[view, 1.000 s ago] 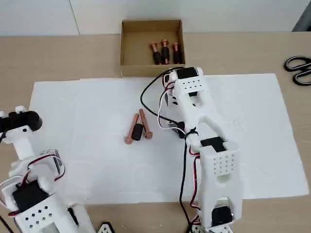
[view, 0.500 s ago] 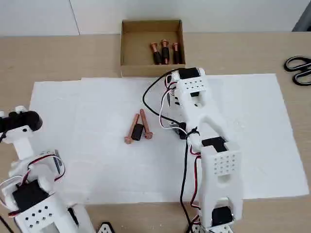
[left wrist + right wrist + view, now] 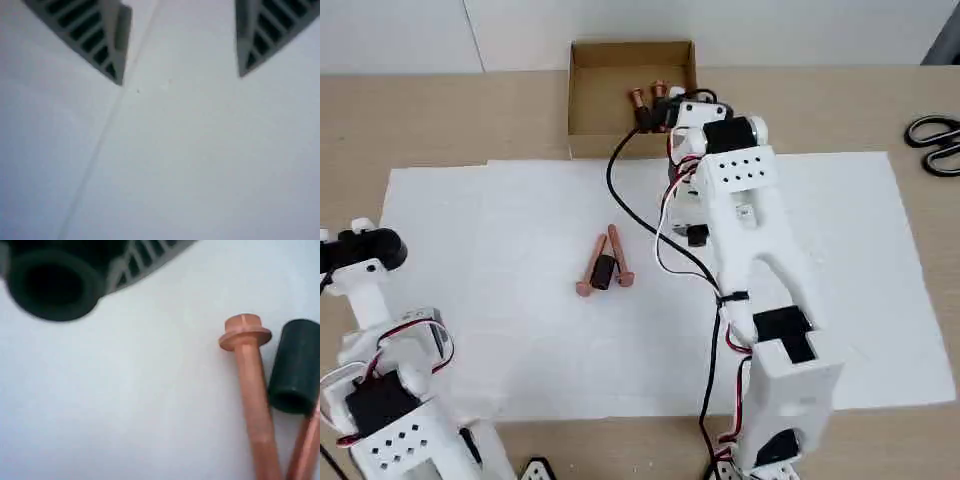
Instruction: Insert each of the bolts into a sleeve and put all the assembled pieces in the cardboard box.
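Sleeve (image 3: 52,285), black, tubular, seemingly pinched by right gripper (image 3: 672,108); left gripper (image 3: 180,45) spread; copper flange-head bolt (image 3: 250,390) nearby.

Scissors (image 3: 933,144) on table (image 3: 440,110) beside white sheet (image 3: 500,260)

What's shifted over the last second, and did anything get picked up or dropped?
The right arm, a black sleeve in its gripper, stretched away from its base toward the cardboard box; its wrist now hangs over the box's near right corner, covering part of the assembled pieces. No grab or release shows. The left arm, the two loose bolts and the loose sleeve by them on the paper stayed put.
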Robot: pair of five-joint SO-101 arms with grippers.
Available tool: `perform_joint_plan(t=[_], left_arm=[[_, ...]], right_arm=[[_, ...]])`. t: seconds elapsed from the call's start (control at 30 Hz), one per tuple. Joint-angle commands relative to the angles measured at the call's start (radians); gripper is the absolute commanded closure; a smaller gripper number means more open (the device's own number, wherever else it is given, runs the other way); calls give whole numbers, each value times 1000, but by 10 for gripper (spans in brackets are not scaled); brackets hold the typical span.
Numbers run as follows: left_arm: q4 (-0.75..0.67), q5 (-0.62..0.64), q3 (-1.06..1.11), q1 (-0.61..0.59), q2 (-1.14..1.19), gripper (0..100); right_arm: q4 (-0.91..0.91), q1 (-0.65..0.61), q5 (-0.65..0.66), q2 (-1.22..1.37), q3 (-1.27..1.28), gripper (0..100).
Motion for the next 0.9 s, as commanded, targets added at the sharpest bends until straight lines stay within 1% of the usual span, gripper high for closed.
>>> perform_joint_plan(t=[0.0,0.17,0.23,0.37,0.43,0.53,0.63,0.77,0.87], left_arm=[[-17,-3,-12,0,-2,858],[-51,-35,-28,3,6,856],[-44,-38,-54,35,8,856],[-6,-38,-128,153,58,855],[-9,-37,-174,219,147,855],[-3,-32,-283,285,319,858],[-3,-31,-389,318,474,858],[-2,-29,-470,404,640,858],[-3,12,-522,499,750,858]], right_arm=[[2,7,14,-70,-17,995],[1,25,14,-76,-17,995],[-2,45,20,-77,-25,995],[2,96,149,-77,-21,995],[2,124,155,-77,-21,995],[4,147,160,-97,-23,995],[4,166,195,-182,-20,995],[4,197,207,-303,-17,995],[2,211,207,-325,9,995]])
